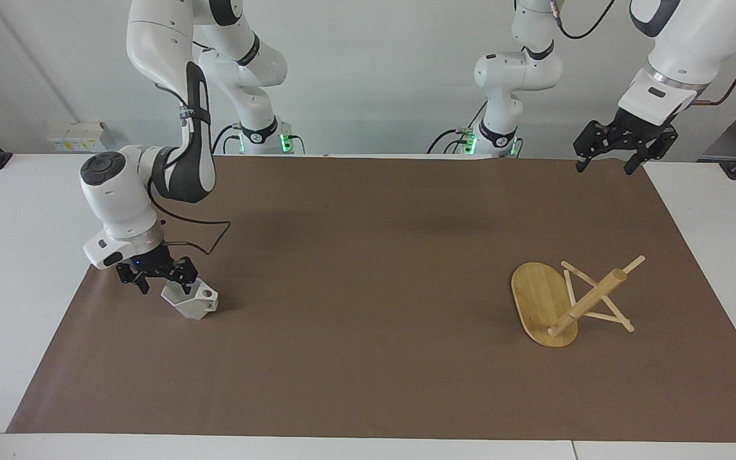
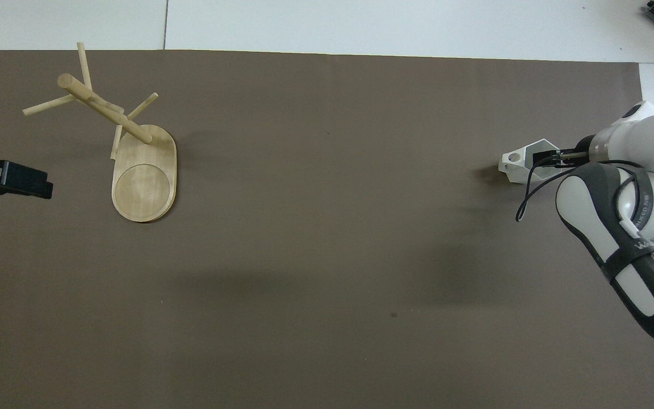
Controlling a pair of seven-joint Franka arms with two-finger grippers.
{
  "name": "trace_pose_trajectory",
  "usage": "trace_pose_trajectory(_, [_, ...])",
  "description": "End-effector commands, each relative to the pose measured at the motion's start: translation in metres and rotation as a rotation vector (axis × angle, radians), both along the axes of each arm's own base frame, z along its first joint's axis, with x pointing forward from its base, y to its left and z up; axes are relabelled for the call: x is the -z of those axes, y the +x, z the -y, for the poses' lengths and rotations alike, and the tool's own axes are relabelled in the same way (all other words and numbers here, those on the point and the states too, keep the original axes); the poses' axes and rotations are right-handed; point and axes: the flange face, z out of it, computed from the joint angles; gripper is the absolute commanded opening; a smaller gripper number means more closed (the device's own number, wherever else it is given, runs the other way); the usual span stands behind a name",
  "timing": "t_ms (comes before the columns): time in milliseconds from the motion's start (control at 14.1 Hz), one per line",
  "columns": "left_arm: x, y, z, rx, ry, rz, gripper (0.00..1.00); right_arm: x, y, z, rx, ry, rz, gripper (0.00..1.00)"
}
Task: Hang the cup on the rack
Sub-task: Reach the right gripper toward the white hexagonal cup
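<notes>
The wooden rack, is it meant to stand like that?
Yes. The rack stands upright at the left arm's end of the table: its oval base lies flat on the brown mat and its post rises with the pegs sticking out. A cup can hang there as it stands.
</notes>
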Motion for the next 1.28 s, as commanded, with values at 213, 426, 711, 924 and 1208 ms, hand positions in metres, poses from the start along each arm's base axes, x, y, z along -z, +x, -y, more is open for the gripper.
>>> trace_pose_trajectory(213, [-0.0008,-0.0077,-0.0035,-0.001,-0.009,-0.008,1.0,0.0002,-0.0026,0.0037,0.015,0.004,0.027,0.91])
trace_pose_trajectory(426, [-0.0008,-0.0077,-0.0035,-0.002,-0.009,-0.008,1.0,-0.0003,-0.0018,0.0038,0.015,0.004,0.029,0.82])
trace_pose_trajectory(711, [-0.0008,-0.0077,-0.0035,-0.001,-0.009,-0.008,1.0,-0.0003,-0.0017,0.0028,0.013,0.004,0.024,0.58])
trace_pose_trajectory(924, [-0.0008,-0.0077,-0.0035,-0.001,-0.009,-0.008,1.0,-0.0004,-0.0022,0.0008,0.024,0.008,0.019,0.39])
trace_pose_trajectory(1208, [-0.0008,-0.0077,-0.0035,-0.002,-0.009,-0.008,1.0,0.0001,-0.0024,-0.0002,0.024,0.009,0.014,0.18])
